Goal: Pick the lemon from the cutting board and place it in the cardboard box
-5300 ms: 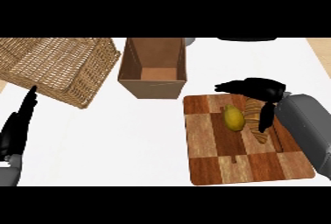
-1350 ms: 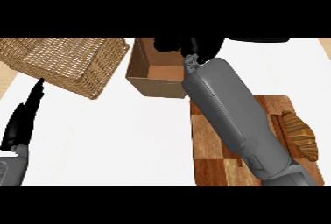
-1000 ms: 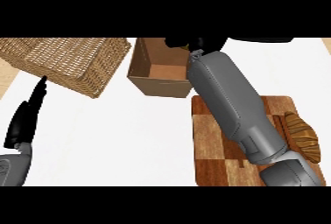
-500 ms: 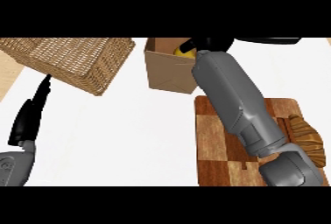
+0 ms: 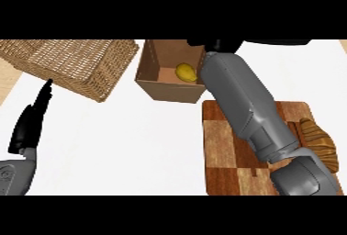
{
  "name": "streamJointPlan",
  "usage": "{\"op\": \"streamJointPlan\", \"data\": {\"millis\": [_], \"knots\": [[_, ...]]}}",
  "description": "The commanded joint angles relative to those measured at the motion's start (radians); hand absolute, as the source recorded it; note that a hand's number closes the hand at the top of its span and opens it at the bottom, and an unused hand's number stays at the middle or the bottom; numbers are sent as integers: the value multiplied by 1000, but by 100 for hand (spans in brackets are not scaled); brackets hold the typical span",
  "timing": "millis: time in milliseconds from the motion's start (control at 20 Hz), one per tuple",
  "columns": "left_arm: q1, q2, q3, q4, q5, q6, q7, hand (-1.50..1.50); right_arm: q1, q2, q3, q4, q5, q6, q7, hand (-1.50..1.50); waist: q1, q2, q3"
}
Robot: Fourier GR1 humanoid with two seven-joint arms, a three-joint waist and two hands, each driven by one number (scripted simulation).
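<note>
The yellow lemon (image 5: 186, 72) lies inside the open brown cardboard box (image 5: 169, 91), on its floor and close to its right inner wall. The box stands on the white bench (image 5: 122, 147) in the upper middle of the frame. No finger touches the lemon.

The right grey forearm (image 5: 247, 105) comes in from the lower right corner and goes diagonally up to the top of the frame. On its way it passes over the wooden cutting board (image 5: 224, 156) of light and dark squares, and it hides the right wall of the box. The right robot hand (image 5: 220, 44) shows only as a small black part at the top edge, just above the right rim of the box. I cannot tell if it is spread or pressed together.

Near the right edge of the cutting board lies a brown ridged object (image 5: 318, 137), partly hidden behind the forearm; I cannot say what it is.

A woven wicker basket (image 5: 75, 64) fills the upper left of the frame. It appears tilted and stands just beside the box, with a narrow gap between them.

The left robot hand (image 5: 30, 121) rests at the left edge of the frame, below the basket. Its black fingers are straight, pressed together and pointing up, and they hold nothing. Its grey forearm (image 5: 13, 176) shows in the lower left corner.
</note>
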Motion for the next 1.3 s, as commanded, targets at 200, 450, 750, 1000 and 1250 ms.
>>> {"op": "streamJointPlan", "data": {"millis": [200, 450, 750, 1000, 1250], "knots": [[13, 4, 17, -4, -7, 4, 20, 0, 57, 6, 6, -103, -105, -215, -84, -150, -44, -20, 1], [60, 23, 60, -13, 1, 13, 17, 0, 198, 6, 61, -288, -116, -195, -58, -150, -87, -35, 0], [133, 21, 85, -33, 5, 26, 9, 0, 470, -2, 149, -587, -43, -114, 23, -150, -138, -52, 0], [187, 45, 124, -32, 43, -9, -57, 0, 662, -9, 223, -883, 62, 11, 126, -150, -147, -55, -2], [163, 41, 101, -94, 28, -9, 27, 0, 928, -41, 333, -1197, 59, 157, 161, -150, -144, -50, 0]]}}
